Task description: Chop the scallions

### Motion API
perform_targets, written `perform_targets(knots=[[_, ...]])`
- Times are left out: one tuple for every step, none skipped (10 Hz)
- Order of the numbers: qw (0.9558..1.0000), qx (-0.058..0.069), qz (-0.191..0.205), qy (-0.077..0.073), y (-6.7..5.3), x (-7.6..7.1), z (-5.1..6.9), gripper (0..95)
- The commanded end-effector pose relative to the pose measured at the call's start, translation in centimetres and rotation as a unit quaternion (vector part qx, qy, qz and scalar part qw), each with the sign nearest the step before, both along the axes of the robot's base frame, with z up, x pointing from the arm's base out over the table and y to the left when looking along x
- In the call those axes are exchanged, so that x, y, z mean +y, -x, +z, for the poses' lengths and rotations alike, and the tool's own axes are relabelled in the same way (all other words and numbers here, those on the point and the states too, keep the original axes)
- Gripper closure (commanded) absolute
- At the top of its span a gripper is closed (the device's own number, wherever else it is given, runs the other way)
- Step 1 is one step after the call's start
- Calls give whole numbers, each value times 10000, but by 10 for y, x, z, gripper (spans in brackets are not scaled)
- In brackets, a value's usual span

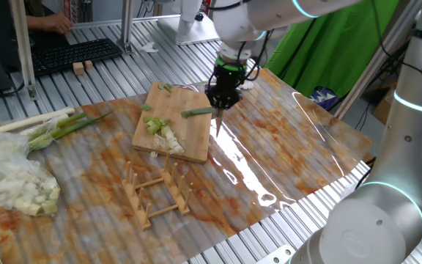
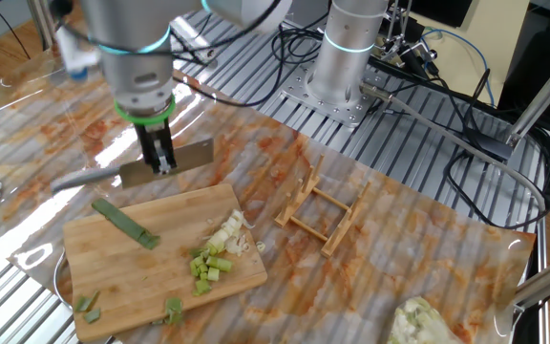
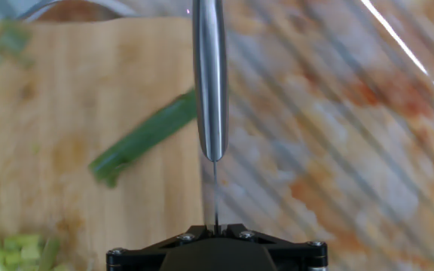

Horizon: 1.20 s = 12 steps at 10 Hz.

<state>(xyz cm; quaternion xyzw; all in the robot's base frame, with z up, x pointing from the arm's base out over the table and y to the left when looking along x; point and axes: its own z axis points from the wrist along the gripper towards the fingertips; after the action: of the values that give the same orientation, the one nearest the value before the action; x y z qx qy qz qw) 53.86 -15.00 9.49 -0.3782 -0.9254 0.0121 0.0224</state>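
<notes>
So the scallions (image 2: 215, 250) are mostly a little heap of chopped white and pale-green bits sitting on the board (image 2: 113, 268), toward the end nearest the wooden rack (image 2: 321, 210). One longer green piece (image 2: 124, 224) lies by itself on the board, at a slant, well apart from that heap. A couple of stray green bits (image 2: 88, 304) are down at the far corner of the board too.

The gripper (image 2: 158, 161) hangs just past the board's edge, pointing down, with its jaws clamped tight on a knife (image 2: 170, 159). The blade is held up off the table, not touching the board as far as I can see. From the hand view you look right along the blade's spine, and the longer green piece (image 3: 143, 138) sits just left of it, partly tucked behind the steel.

Everything's on a stained plastic sheet (image 1: 284, 154) spread over the table. Off to one side there's a bundle of whole stalks (image 1: 46, 126) lying next to a big pale heap in clear plastic (image 1: 17, 180). The rack (image 1: 156, 192) stands right beside the board (image 1: 168, 116), between it and the table's near edge in that view.
</notes>
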Motion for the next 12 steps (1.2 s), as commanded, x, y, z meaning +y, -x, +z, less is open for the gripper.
perform_targets(knots=[[10000,-41,68,-57,14,-5,9,950],[9993,-44,362,-69,11,-5,10,950],[9985,-50,547,-73,8,-6,11,950],[9963,-102,854,-89,4,-7,12,950],[9908,-174,1336,-151,-4,-8,13,950],[9914,-174,1291,-155,-7,-8,13,950],[9913,-185,1288,-187,-15,-8,12,950],[9914,-218,1276,-172,-19,-8,9,950],[9864,-315,1601,-196,-21,-8,9,950],[9772,-331,2086,-229,-23,-7,7,950],[9803,-318,1920,-327,-24,-6,4,950],[9847,-332,1653,-432,-25,-6,3,950]])
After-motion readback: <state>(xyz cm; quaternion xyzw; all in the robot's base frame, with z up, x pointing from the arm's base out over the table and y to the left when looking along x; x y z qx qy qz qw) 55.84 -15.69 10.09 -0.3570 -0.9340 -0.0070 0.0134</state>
